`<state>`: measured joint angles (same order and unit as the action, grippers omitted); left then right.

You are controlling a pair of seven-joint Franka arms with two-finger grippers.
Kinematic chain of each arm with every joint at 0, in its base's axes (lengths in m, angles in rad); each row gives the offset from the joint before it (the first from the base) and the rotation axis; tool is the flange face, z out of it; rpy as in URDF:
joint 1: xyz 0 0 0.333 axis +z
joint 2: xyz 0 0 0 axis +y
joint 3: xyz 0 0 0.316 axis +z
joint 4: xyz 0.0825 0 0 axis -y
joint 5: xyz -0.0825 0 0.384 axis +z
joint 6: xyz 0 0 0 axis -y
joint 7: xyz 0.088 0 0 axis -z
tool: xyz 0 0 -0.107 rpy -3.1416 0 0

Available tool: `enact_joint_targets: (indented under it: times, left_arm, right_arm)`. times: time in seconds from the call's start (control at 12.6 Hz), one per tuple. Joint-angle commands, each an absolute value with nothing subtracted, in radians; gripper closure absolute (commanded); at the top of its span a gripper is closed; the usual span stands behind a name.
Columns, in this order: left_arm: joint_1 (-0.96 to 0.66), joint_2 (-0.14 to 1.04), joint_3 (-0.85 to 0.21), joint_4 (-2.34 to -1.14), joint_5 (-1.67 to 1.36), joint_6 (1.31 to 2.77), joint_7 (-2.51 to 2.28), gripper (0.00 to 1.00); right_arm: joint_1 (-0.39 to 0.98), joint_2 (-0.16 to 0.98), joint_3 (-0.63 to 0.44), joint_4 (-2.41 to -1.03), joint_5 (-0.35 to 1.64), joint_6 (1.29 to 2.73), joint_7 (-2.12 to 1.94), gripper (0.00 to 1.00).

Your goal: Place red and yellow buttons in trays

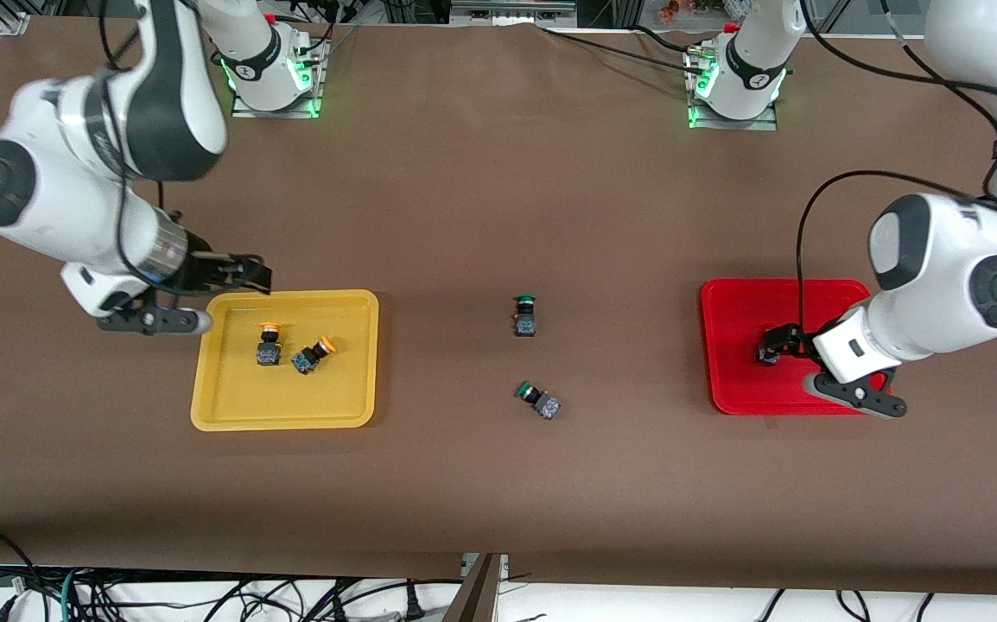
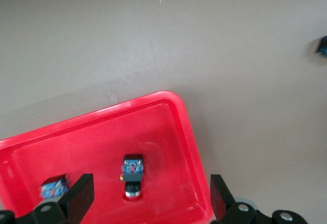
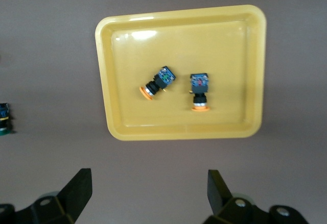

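A brown tabletop (image 1: 481, 199) is filling the scene, cables trailing along its edges. The yellow tray (image 1: 215, 406) is holding two orange-yellow buttons (image 1: 269, 344); the red tray (image 1: 736, 302) is holding two buttons (image 2: 132, 176). Two green-capped buttons (image 1: 525, 314) are lying between the trays, one at six o'clock of the other. The right gripper (image 3: 148, 196) is hovering, spread, beside the yellow tray; the left gripper (image 2: 148, 198) is hanging, spread, over the red tray.

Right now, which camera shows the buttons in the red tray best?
The left wrist view: two buttons lie in the red tray, under the open left pincer. The front view shows one, mostly hidden by the arm. The right wrist view shows none.
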<state>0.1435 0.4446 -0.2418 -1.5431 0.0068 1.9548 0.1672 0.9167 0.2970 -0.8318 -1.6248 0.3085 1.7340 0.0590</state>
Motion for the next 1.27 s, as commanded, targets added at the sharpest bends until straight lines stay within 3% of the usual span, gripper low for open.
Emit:
enact_joint_targets:
  times: [0.0, 0.24, 0.55, 1.19]
  left_arm:
    - [0.132, 0.332, -0.229, -1.514, -0.003, 1.812, 0.002, 0.00]
    - [0.100, 0.163, -0.215, -1.537, 0.003, 1.591, -0.278, 0.00]
    - [-0.013, 0.124, -0.062, -1.474, -0.015, 1.580, -0.285, 0.00]
    - [-0.018, 0.133, -0.091, -1.439, 0.003, 1.454, -0.144, 0.00]
  right_arm:
    - [0.826, 0.210, -0.734, -1.655, 0.230, 1.675, 0.071, 0.01]
    - [0.533, 0.105, -0.429, -1.673, 0.134, 1.663, 0.090, 0.00]
    - [0.179, 0.008, -0.070, -1.730, 0.058, 1.647, 0.094, 0.00]
    - [0.178, 0.024, -0.061, -1.655, 0.023, 1.648, 0.092, 0.00]
